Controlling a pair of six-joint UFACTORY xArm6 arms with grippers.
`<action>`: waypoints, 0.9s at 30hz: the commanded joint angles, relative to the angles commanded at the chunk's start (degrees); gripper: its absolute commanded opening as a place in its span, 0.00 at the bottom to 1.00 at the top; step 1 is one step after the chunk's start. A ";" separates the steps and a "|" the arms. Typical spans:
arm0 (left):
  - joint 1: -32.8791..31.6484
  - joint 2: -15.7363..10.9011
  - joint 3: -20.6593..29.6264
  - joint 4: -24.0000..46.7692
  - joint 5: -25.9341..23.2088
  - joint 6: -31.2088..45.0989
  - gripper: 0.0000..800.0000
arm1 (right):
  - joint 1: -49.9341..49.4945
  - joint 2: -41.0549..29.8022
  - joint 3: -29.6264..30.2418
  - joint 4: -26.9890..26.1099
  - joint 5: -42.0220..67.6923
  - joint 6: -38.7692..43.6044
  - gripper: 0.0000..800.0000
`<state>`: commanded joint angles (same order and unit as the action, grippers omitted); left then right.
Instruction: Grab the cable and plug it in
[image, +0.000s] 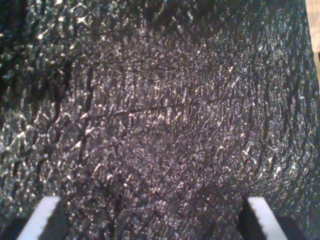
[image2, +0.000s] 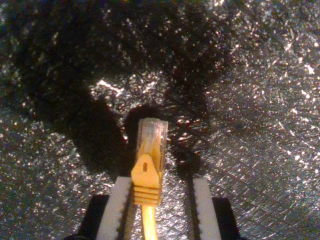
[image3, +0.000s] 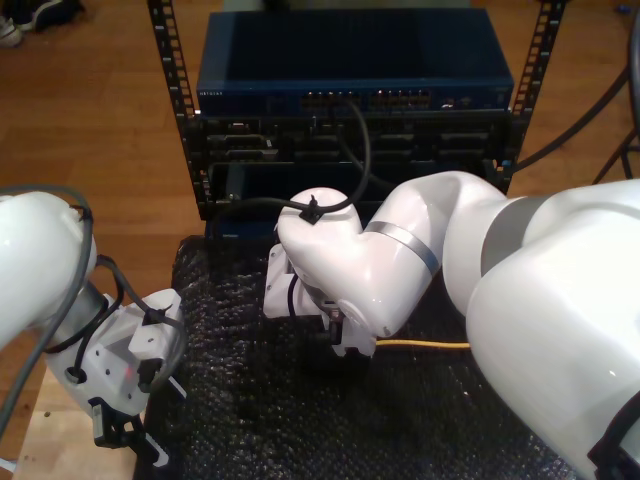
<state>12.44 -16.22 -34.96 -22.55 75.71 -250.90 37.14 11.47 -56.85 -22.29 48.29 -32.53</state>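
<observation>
Yellow-orange network cable (image2: 146, 172) sits between the two white ridged fingers (image2: 114, 210) of my second gripper (image2: 159, 210): moulded boot and clear-grey plug (image2: 152, 132) stick out past the fingertips, pointing along the mat. One finger touches the boot; a small gap shows beside the other, so the jaws stand narrow around the cable and have not yet clamped it. Plug tip lies on black crinkled foam mat (image2: 260, 125), a dark shadow beside it.

Exterior view: a thin run of the same cable (image3: 425, 345) trails toward the exterior view's right from beneath the big white arm (image3: 400, 260) over the mat's middle.

My first gripper (image: 152, 220) has its white fingers (image: 42, 217) spread wide with nothing between them, bare black mat (image: 160, 110) below. In the exterior view it hangs at the lower left (image3: 120, 435), at the mat's edge.

Beyond the mat, a dark blue rack unit (image3: 355, 65) with a row of ports (image3: 370, 99) sits in a black perforated frame on the wooden floor (image3: 95, 120).
</observation>
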 joint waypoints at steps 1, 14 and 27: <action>0.00 0.00 0.00 0.09 0.00 0.00 1.00 | 0.00 -0.09 0.00 0.00 0.00 0.00 0.33; 0.00 0.00 0.00 0.09 0.00 0.00 1.00 | 0.09 -0.18 0.26 -0.97 0.00 0.00 0.17; 0.09 0.00 0.00 0.09 0.00 0.00 1.00 | -0.09 -1.85 0.00 -1.85 -0.09 -0.53 0.01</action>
<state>12.53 -16.22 -34.96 -22.46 75.71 -250.90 37.05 9.63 -56.85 -24.13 48.20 -33.05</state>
